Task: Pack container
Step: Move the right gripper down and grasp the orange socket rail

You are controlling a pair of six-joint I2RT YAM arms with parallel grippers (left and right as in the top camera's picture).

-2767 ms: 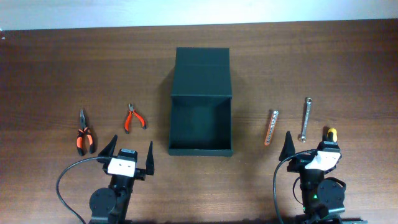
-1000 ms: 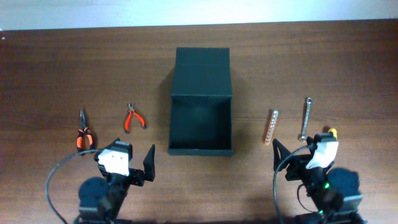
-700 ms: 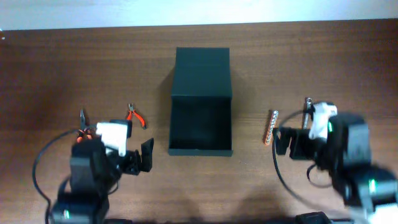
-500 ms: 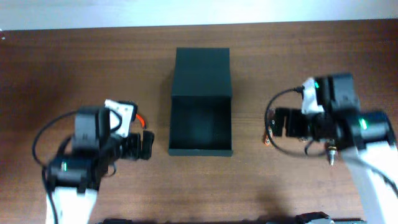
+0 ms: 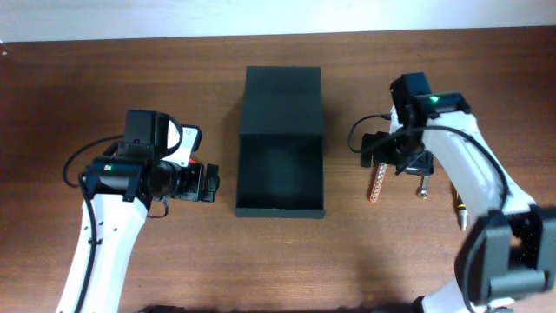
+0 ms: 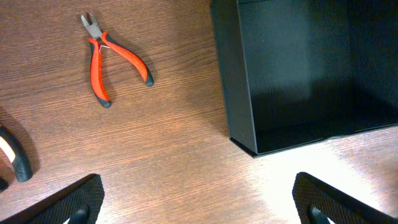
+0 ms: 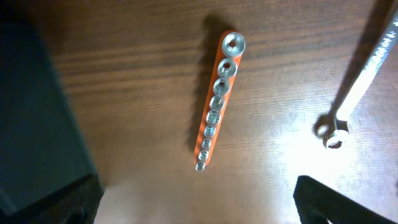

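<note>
- Container stayed at table centre, lid flapped open toward 12 o'clock.
- Left gripper, spread wide and empty, had swung up from 6 o'clock to the container's 9 o'clock, near red pliers.
- Right gripper, likewise spread, had moved above socket rail at 3 o'clock.

the container is a dark green matte box, rectangular, sitting flat in the middle of the wooden table. its hinged lid is flipped open and lies flat on the far side. inside looks bare and shadowy
</note>
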